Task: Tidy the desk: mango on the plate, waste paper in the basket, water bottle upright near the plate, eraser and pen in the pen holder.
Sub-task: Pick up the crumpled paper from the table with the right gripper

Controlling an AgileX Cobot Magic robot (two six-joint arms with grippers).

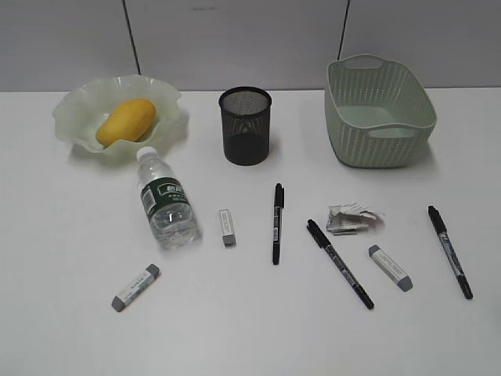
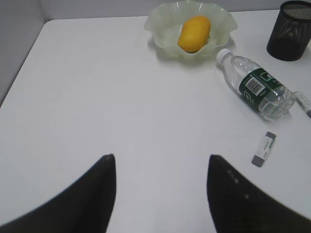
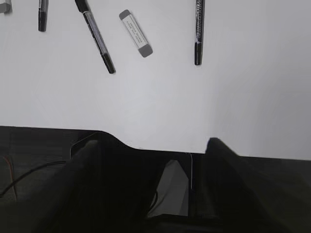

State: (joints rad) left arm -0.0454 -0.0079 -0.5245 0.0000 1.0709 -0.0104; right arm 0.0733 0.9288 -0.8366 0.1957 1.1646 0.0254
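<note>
- The left claw (image 2: 160,194) hangs over bare white counter (image 1: 63,235), fingers spread wide, holding nothing.
- The smooth yellow-orange mango (image 1: 125,121) lies in the pale green wavy-rimmed plate (image 1: 78,102), far left.
- The clear plastic water bottle (image 1: 164,200) with white cap and dark green label lies on its side just in front of the plate.
- Three grey-tipped white erasers (image 1: 135,287) (image 1: 227,226) (image 1: 390,267) and three black pens (image 1: 277,222) (image 1: 339,262) (image 1: 449,250) lie scattered on the counter.
- The black mesh pen holder (image 1: 245,125) stands at the back centre.
- The crumpled white-grey waste paper (image 1: 354,218) lies in front of the pale green woven-look basket (image 1: 379,113).
- The right claw (image 3: 153,184) hangs at the counter's near edge, wide apart and holding nothing.
</note>
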